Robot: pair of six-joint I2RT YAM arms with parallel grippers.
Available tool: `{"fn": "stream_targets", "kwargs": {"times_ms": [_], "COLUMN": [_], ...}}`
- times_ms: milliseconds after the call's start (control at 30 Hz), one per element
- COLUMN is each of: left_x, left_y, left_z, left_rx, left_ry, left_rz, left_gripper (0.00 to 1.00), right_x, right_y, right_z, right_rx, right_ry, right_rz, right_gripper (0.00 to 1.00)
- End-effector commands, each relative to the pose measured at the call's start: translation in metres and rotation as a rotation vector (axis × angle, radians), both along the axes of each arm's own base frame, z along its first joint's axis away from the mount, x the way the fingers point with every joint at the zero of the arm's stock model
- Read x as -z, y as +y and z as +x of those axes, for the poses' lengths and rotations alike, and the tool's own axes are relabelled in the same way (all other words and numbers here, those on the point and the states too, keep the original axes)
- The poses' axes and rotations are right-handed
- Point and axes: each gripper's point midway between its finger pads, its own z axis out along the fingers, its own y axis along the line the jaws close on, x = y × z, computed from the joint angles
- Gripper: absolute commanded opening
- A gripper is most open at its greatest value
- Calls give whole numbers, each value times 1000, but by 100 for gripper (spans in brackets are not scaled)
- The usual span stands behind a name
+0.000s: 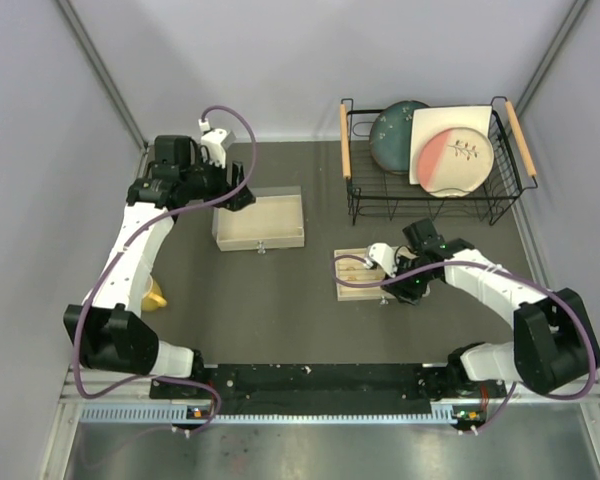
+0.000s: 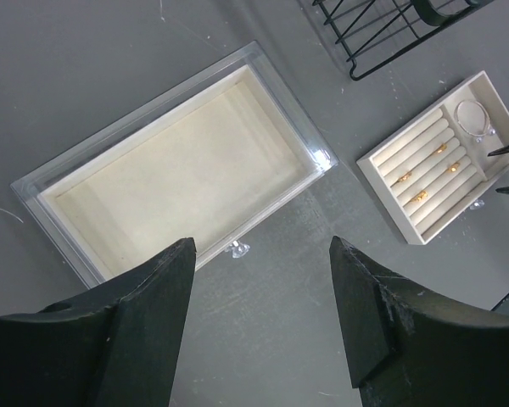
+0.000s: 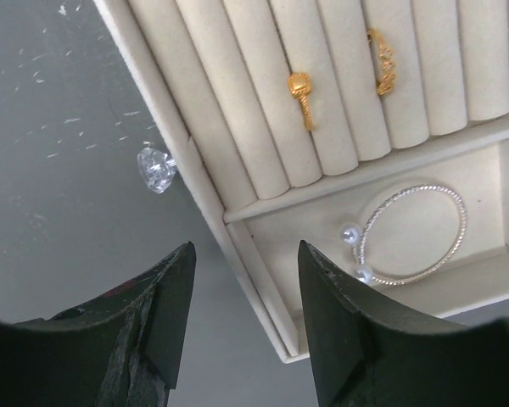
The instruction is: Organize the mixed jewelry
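Rings [image 3: 303,99] sit in tray [image 3: 259,284] roll slots; silver bracelet [image 3: 417,188] lies in end compartment. R gripper [image 3: 246,248] spread over tray edge, holding nothing; L gripper [image 2: 263,246] spread above clear box [image 2: 34,182], empty.

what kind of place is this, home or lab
Probably a robot lab test cell, not a home: bare grey walls box in a dark table, a left arm and right arm are bolted at its near edge, and a dish rack and jewelry tray sit as props.
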Motion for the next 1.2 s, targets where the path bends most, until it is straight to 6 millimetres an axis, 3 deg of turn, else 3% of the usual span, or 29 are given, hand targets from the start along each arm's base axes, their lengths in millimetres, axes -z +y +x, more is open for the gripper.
{"fn": "stream_targets", "kwargs": {"times_ms": [0, 400, 500, 533, 600, 633, 667, 833, 867, 933, 967, 1133, 1167], "left_x": [-18, -12, -11, -12, -12, -15, -10, -15, -5, -6, 10, 40, 57], "left_y": [2, 17, 22, 23, 26, 27, 28, 33, 34, 40, 43, 48, 46], "left_z": [9, 22, 27, 29, 36, 40, 46, 80, 90, 106, 115, 142, 148], "left_rx": [5, -26, -36, -40, -50, -52, -60, -99, -109, -149, -161, -195, -185], "left_ry": [-57, -43, -37, -38, -37, -44, -35, -52, -30, -37, 1, 67, 102], "left_rz": [-16, -17, -22, -24, -25, -26, -21, -8, -2, 19, 26, 54, 58], "left_gripper": [70, 70, 69, 69, 69, 69, 69, 69, 69, 69, 69, 69, 69], "right_x": [0, 26, 34, 35, 35, 33, 29, 10, 1, -8, -17, -45, -57], "right_y": [8, 5, 4, 5, 8, 9, 11, 28, 35, 44, 51, 82, 97], "right_z": [13, 18, 11, 10, 5, 4, 5, -6, -3, -11, -8, -23, -25], "right_rx": [-32, -50, -63, -67, -85, -89, -95, -151, -158, -186, -192, -273, -306], "right_ry": [-59, -98, -90, -87, -89, -92, -103, -102, -117, -116, -135, -147, -167], "right_rz": [1, -83, -101, -106, -119, -121, -118, -119, -107, -104, -100, -85, -62], "right_gripper": [52, 45, 34, 23, 11, 2, 0, 0, 0, 0, 0, 0, 0]}}
